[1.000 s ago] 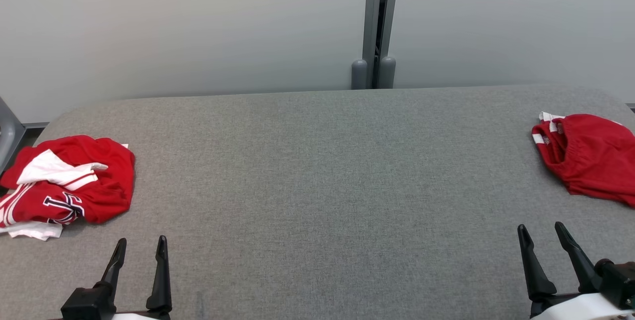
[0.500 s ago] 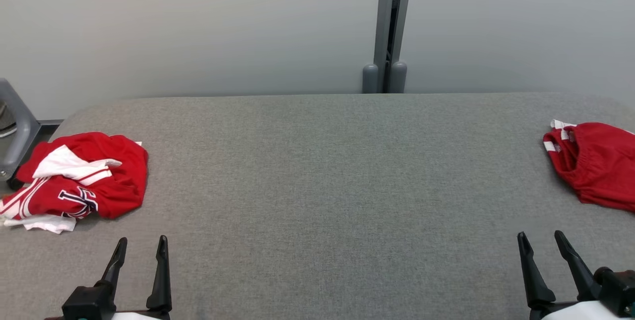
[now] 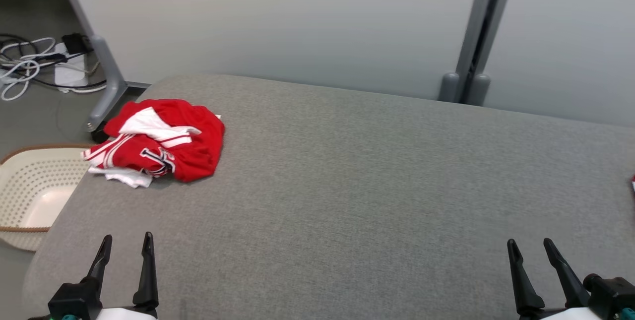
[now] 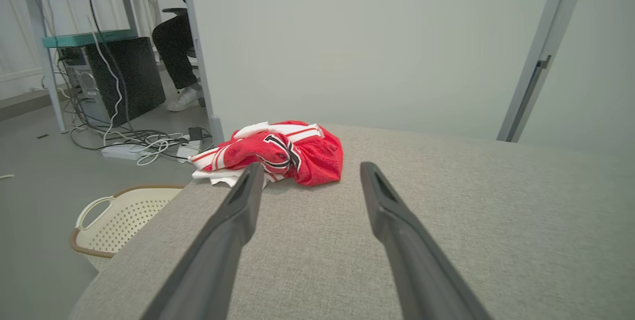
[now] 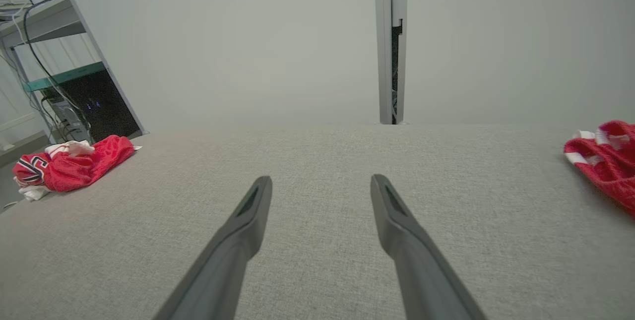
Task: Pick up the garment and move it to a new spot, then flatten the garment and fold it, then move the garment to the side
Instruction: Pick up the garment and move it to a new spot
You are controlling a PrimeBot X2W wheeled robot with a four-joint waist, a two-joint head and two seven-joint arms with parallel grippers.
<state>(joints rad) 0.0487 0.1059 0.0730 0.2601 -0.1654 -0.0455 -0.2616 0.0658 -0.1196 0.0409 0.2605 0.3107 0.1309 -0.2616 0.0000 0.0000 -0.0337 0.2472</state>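
Hovering over the near edge of the grey worktop [image 3: 347,186], the left gripper [image 3: 127,235] and right gripper [image 3: 529,241] stand wide apart, holding nothing. Farther off, near the far left corner, the red-and-white garment [image 3: 163,146] lies crumpled, longest left to right, its neck and hem indistinguishable. Another red garment [image 5: 603,161] is cut off at the right.

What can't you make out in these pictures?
Crumpled red garment, head view: its own folds hide the lettering.
Second red garment, right wrist view: cut off by the right edge.
Basket, head view: partly behind the table and cut by the left edge.
Person, left wrist view: partition hides all but a leg.
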